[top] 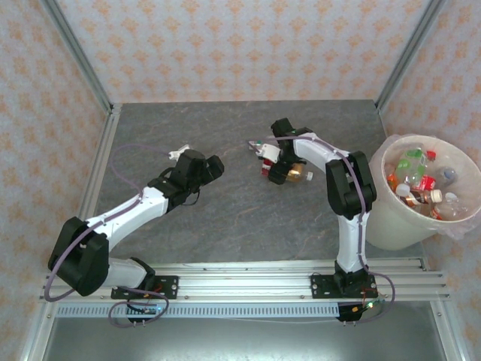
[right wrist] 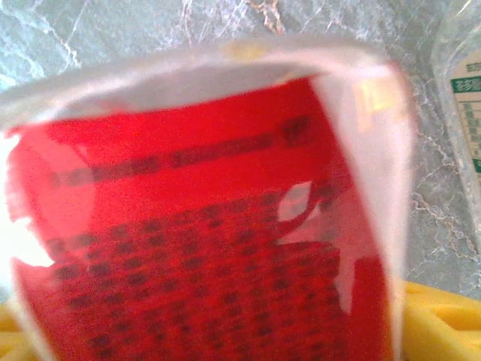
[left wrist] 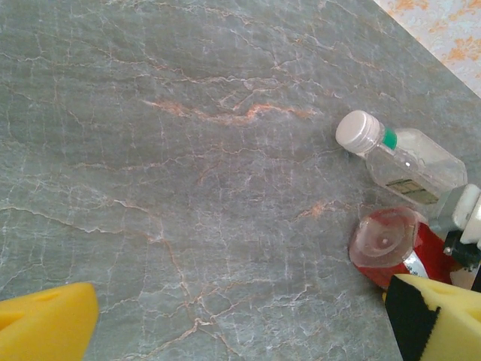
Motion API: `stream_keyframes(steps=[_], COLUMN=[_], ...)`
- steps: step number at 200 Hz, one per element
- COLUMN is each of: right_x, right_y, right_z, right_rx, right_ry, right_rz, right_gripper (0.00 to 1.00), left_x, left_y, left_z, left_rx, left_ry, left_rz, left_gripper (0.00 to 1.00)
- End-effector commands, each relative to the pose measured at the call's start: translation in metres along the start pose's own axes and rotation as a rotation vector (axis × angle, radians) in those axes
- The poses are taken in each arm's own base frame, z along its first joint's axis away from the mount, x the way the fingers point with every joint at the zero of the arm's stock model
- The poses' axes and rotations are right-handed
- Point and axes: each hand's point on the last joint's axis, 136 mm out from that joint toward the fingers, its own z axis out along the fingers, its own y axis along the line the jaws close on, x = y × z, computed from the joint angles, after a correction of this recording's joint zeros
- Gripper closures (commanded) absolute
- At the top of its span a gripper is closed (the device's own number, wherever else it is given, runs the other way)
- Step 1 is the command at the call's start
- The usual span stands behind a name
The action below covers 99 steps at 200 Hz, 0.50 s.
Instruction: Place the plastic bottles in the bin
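2 arms over the grey desk (top: pixel 225 226). Left pincer (top: pixel 213 167) hangs w/ nothing in it, its 2 yellow fingers (left wrist: pixel 45 323) wide apart, one at each bottom corner of the left wrist view. Right pincer (top: pixel 272 167) is closing on 1 red-label bottle (top: pixel 267 155), which sits btwn its yellow pads (right wrist: pixel 443 323), low over the desk; can't tell if it's touching. Just beside it lies 1 clear bottle (left wrist: pixel 402 159) w/ white cap and green neck ring, on its side. The red-label bottle's amber-looking end (top: pixel 298 174) is on the pincer's other side. So 2 bottles out mid-desk. 1 bin (top: pixel 391 218) stands at far right, bag-lined, well apart from both pincers. It holds a jumble of bottles (top: pixel 421 184), approx 7, exact no. hard to tell.
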Motion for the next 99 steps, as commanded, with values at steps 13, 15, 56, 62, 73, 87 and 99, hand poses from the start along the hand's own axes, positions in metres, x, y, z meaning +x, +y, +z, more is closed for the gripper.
stream_keyframes(steps=[13,15,56,62,73,87,99], right_x=[0.001,0.000,-0.007,-0.011,-0.017,-0.025,-0.027], right_y=[-0.008,-0.008,-0.024,-0.025,-0.026,-0.026,-0.029], right_z=[-0.011,-0.012,-0.059,-0.070,-0.094,-0.129,-0.162], right_rx=[0.066,0.070,0.191,0.204,0.219,0.239,0.280], right_ry=[-0.024,-0.026,-0.110,-0.140,-0.201,-0.282,-0.344], right_rz=[0.039,0.040,0.145,0.171,0.219,0.271,0.318], right_gripper=[0.28,0.29,0.45,0.45,0.45,0.45,0.45], left_x=[-0.010,-0.010,-0.009,-0.009,-0.009,-0.008,-0.007], left_y=[-0.011,-0.011,-0.019,-0.019,-0.021,-0.023,-0.025], left_z=[0.000,-0.001,0.006,0.007,0.009,0.013,0.015], left_rx=[0.023,0.024,0.041,0.040,0.042,0.046,0.048], left_ry=[-0.014,-0.015,0.000,0.003,0.008,0.017,0.020], left_rz=[0.015,0.014,0.013,0.012,0.010,0.011,0.009], left_gripper=[0.00,0.00,0.00,0.00,0.00,0.00,0.00])
